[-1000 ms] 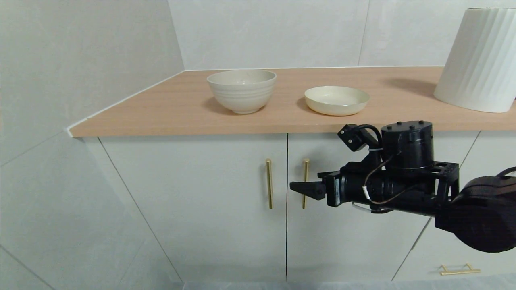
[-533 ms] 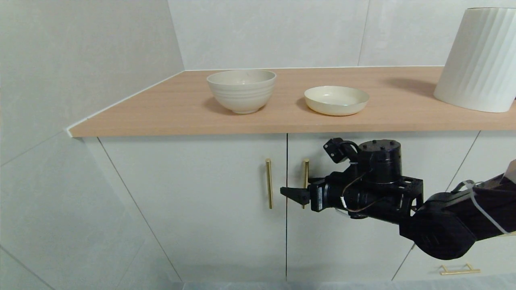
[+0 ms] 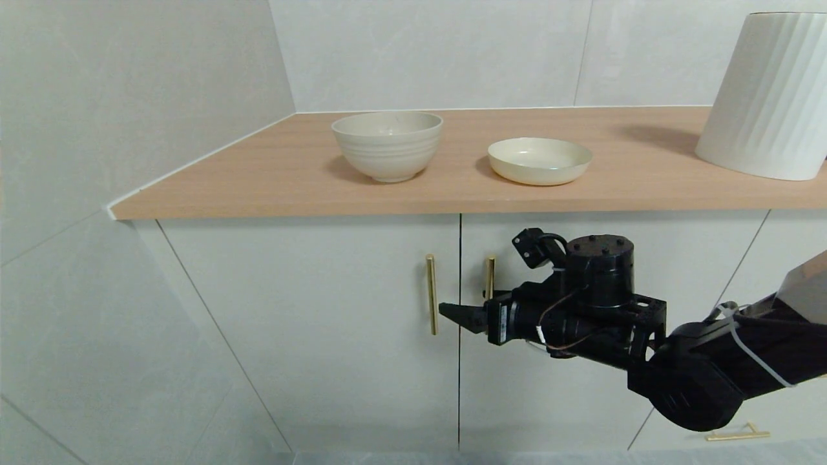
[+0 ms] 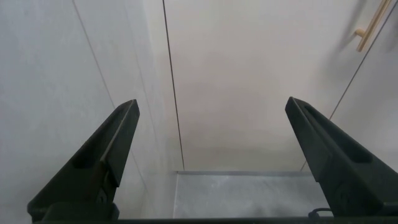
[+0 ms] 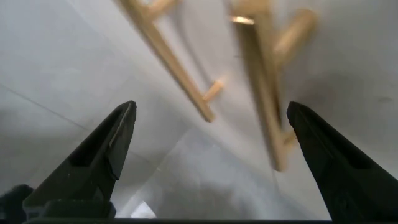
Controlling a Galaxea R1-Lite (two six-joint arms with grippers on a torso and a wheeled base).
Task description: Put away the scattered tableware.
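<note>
The likeliest trouble is at the two brass bars flanking the seam (image 3: 459,336) between the cabinet doors. The right gripper (image 3: 455,314) sits level with them, its tips just across the seam toward the left-door handle (image 3: 431,294), with the right-door handle (image 3: 490,274) partly behind its body. In the right wrist view both bars fall between the spread fingers. If they close from here they could catch both handles or the wrong one, and pulling would then strain two doors at once. A thin, smooth bar could also slip out of a shallow pinch. If the right door is the one to open, the arm stands to the right of the seam, where I would expect that door to swing (assuming its hinge is on the far side).

That gripper is wide open and holds nothing. I cannot tell whether either finger brushes a bar or the door face. The left gripper (image 4: 211,109) is also spread wide and empty, pointed at the lower cabinet front and floor.

The tableware is not yet put away. The deep bowl (image 3: 387,145) stands on the worktop (image 3: 291,177) above and left of the seam, and the shallow dish (image 3: 539,160) stands above and right of it, the two apart from each other. A white ribbed vessel (image 3: 769,97) stands far to the right of the seam.
</note>
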